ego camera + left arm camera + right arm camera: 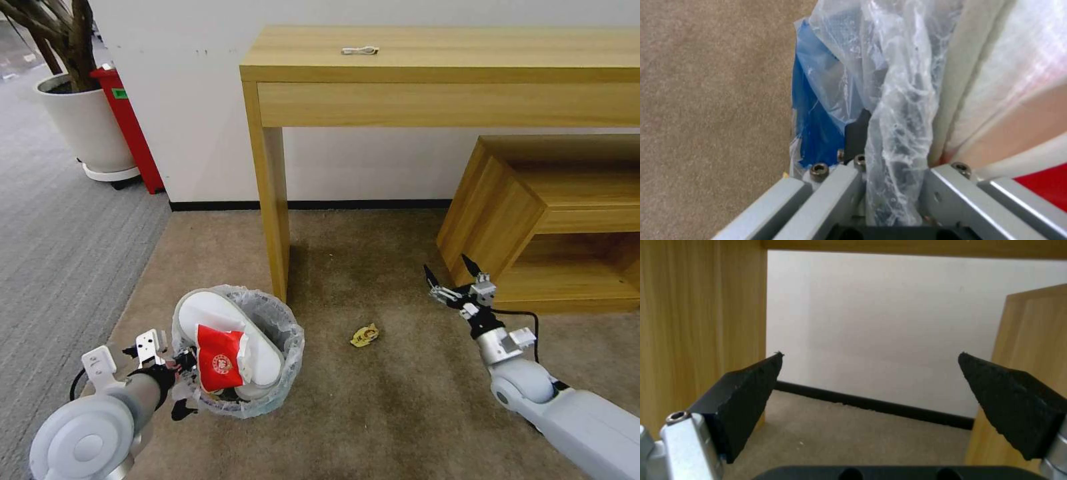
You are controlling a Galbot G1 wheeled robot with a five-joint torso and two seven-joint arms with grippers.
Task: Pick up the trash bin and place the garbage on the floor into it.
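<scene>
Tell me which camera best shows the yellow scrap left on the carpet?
The head view: the yellow scrap lies in the open on the floor, between the trash bin and the right gripper. Neither wrist view includes it.

Trash bin (267, 393) is small and round, lined with a crinkled translucent bag, standing upright on the beige-brown carpet floor (400, 413) just beside the table leg; the left wrist view shows its blue side (811, 133) under the plastic. Inside it, a white slipper (227, 327) lies tilted across the opening, sticking up over the rim, with a red wrapper (220, 367) leaning against it. One small crumpled yellow-red piece of garbage (365, 335) lies on the floor, near the bin but apart from it.
</scene>
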